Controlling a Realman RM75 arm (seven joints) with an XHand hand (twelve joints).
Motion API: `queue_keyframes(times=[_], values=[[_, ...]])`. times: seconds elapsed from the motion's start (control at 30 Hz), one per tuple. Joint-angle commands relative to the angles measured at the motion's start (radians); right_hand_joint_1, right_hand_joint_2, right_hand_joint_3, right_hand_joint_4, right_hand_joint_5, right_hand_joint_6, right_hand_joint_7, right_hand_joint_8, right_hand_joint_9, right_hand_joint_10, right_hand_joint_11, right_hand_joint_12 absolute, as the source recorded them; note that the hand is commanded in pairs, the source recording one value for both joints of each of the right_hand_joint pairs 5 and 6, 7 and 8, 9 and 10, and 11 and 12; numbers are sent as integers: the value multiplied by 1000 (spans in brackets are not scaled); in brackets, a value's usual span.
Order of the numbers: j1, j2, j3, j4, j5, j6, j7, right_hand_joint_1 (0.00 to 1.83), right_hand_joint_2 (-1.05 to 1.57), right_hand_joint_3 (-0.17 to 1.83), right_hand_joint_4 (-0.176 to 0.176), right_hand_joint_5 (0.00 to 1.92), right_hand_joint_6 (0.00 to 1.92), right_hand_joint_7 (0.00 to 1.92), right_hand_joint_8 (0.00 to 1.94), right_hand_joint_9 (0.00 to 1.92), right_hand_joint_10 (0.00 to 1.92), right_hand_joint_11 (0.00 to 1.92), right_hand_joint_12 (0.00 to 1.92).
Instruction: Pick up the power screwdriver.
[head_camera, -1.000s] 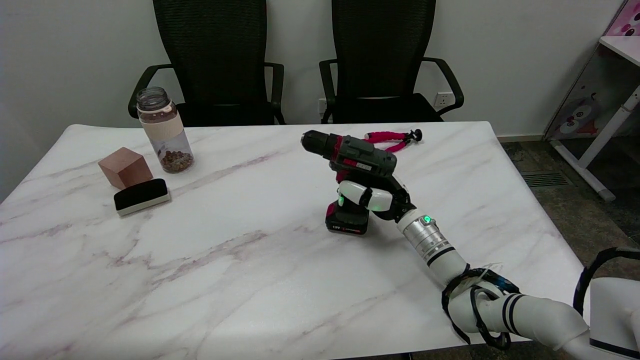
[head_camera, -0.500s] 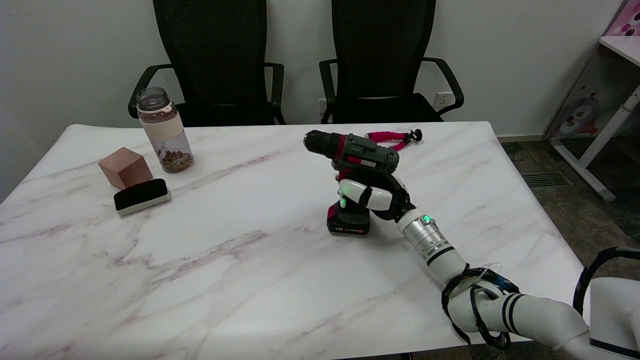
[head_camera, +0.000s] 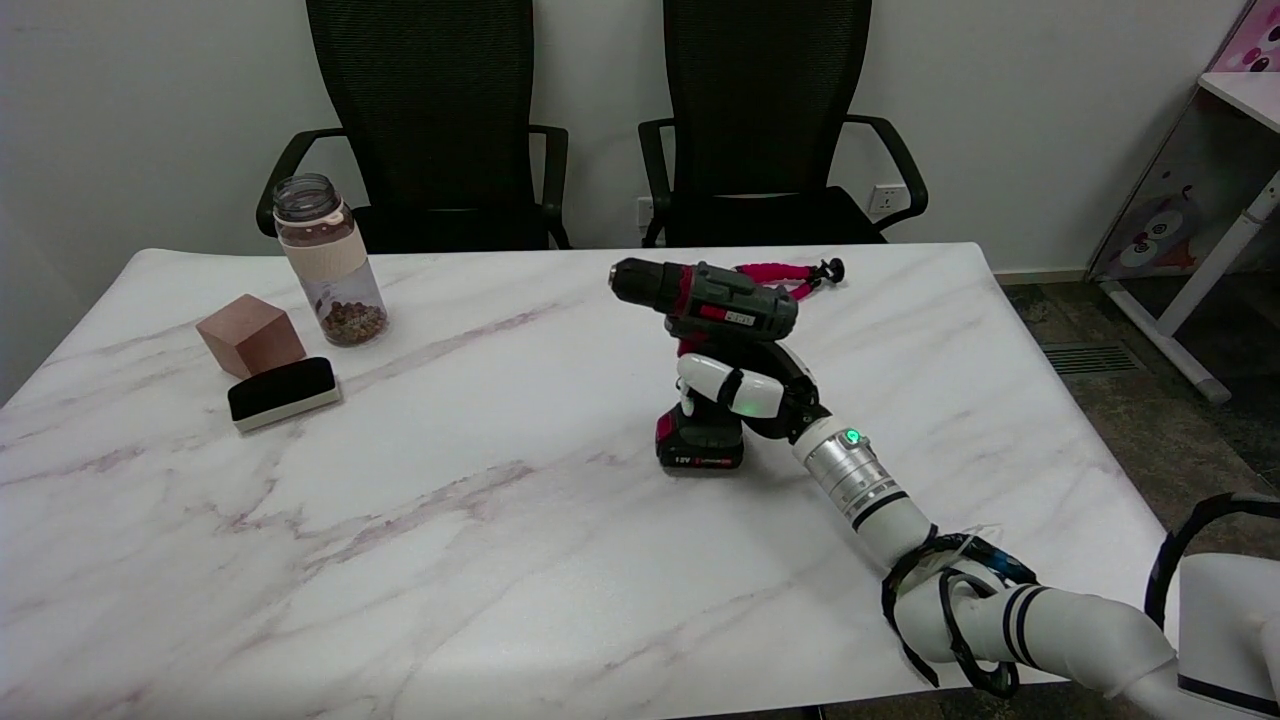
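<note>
behind white fingers (head_camera: 722, 384), power screwdriver (head_camera: 712, 305) grip mostly hidden, robot hand (head_camera: 745, 392) wrapped around it

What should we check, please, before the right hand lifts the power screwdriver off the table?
1. Grasp: right hand is wrapped around the handle of the power screwdriver: ok.
2. Firmness of the grip: cannot tell.
3. Tool posture: upright on its battery base, chuck pointing to the picture's left: ok.
4. Base off the table: it seems to rest on the marble; not ok yet.
5. Space beside the tool: the pink flexible tripod lies just behind it; whether they touch, cannot tell.
6. Other things: bottle, wooden block and eraser sit far left: ok.
</note>
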Motion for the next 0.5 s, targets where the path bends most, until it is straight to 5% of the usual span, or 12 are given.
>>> queue_keyframes(times=[0.03,0.27,0.5], values=[[1,-1,1,-4,2,-6,0,1214,1101,752,-46,1375,1375,1375,1375,1920,1920,1920,1920],[4,-1,1,-14,2,-19,0,1222,1090,744,-46,1300,1300,1300,1300,1920,1920,1920,1920],[7,-1,1,-20,2,-28,-3,1256,1040,759,60,1021,1021,1021,1021,1920,1920,1920,1920]])
